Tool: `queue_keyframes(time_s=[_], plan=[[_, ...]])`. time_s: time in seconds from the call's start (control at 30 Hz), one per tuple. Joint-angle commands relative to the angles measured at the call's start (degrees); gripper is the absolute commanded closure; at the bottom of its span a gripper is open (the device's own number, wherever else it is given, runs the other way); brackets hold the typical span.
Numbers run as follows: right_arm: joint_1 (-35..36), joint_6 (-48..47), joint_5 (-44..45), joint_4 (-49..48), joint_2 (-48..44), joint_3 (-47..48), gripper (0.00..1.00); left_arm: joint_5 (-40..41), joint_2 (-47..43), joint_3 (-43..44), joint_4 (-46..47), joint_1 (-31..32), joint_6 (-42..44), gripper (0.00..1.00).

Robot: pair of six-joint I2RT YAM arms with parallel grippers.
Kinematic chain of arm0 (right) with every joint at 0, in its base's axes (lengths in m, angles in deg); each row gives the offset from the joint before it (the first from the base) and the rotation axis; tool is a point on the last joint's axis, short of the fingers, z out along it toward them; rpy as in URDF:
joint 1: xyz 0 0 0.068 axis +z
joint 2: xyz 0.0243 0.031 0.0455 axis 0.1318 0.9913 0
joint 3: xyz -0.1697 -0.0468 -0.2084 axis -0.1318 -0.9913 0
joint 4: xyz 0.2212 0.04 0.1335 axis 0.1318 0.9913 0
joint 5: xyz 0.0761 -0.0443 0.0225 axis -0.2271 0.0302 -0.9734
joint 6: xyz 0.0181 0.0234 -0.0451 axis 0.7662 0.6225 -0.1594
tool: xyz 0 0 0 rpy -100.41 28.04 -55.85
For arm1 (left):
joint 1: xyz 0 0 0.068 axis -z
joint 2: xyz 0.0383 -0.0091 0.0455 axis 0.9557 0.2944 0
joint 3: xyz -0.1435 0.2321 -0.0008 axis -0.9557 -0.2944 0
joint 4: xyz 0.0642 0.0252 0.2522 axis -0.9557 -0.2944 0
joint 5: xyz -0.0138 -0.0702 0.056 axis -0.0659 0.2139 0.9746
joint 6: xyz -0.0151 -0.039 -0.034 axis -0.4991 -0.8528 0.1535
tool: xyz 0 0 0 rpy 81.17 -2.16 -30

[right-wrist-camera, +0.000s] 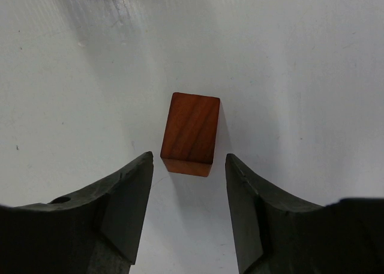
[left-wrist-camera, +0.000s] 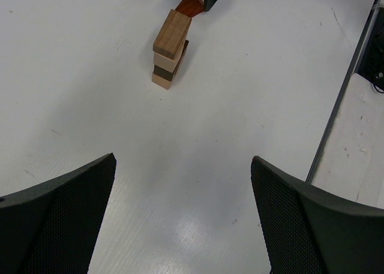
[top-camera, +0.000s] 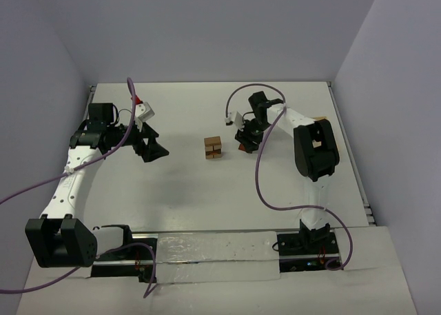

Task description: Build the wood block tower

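The white table [top-camera: 207, 205] carries a short wood block tower [top-camera: 213, 148] of tan and dark brown pieces near its middle, between the two arms. The left tool [left-wrist-camera: 183, 161] hangs wide open with nothing in it, well apart from the tower. The right tool [right-wrist-camera: 189, 157] is partly open, its fingers either side of a reddish-brown block [right-wrist-camera: 191, 130] standing on the table, with a narrow gap on each side.

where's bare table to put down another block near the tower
Widest bare table lies in front of the tower, toward the near edge. Also free: the gap between the left gripper and the tower, and the far strip behind it. Crowded just right of the tower, where the right gripper sits at the red block.
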Motion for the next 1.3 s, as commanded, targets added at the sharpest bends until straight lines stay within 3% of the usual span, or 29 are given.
queue_keyframes(time_s=[0.0, 0.73, 0.8, 0.93, 1.1, 1.27], plan=[[0.4, 0.7, 0.6, -1.7, -2.6, 0.4, 0.39, -0.6, -1.6, 1.8, 0.6, 0.2, 0.5, 0.01], [1.8, 2.4, 1.5, -3.8, -3.3, -1.2, 0.50, -0.5, -1.9, 0.7, 1.2, 0.3, 0.2, 0.01], [1.8, 2.6, 1.9, -4.3, -3.4, -1.5, 0.55, -0.4, -2.0, 0.7, 1.2, 0.3, 0.4, 0.01], [1.8, 2.0, 2.6, -5.1, -4.5, -2.7, 0.77, -0.2, -2.1, 0.5, 1.3, 0.3, 0.5, 0.01], [1.7, -0.5, 2.1, -1.9, -7.5, -1.9, 0.88, -0.6, -2.0, 0.5, 1.2, 0.3, 0.6, 0.01], [1.6, -6.8, -0.6, 9.1, -9.8, 5.9, 0.99, -1.1, -0.3, 2.3, -3.0, 0.3, 2.7, 0.01]])
